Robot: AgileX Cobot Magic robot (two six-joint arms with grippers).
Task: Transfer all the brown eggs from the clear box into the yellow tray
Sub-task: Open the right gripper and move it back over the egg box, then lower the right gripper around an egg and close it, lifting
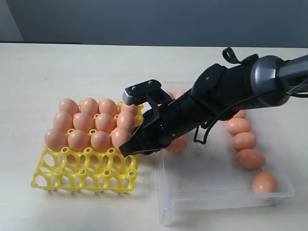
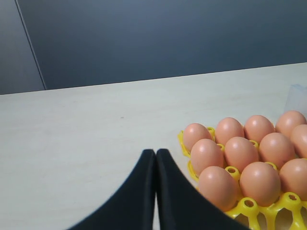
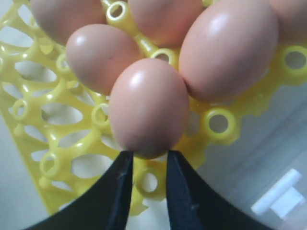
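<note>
The yellow tray holds three rows of brown eggs; its front rows of cups are bare. My right gripper reaches across from the clear box to the tray's right edge. Its fingertips pinch the near end of one brown egg, which sits at the end of the third row against its neighbours. Several eggs lie along the box's right wall, and another egg shows under the arm. My left gripper is shut and empty, raised well above the table.
The pale table stretches behind and left of the tray. The box's front half shows bare plastic floor. A white latch tab shows in the right wrist view. The left arm is out of the exterior view.
</note>
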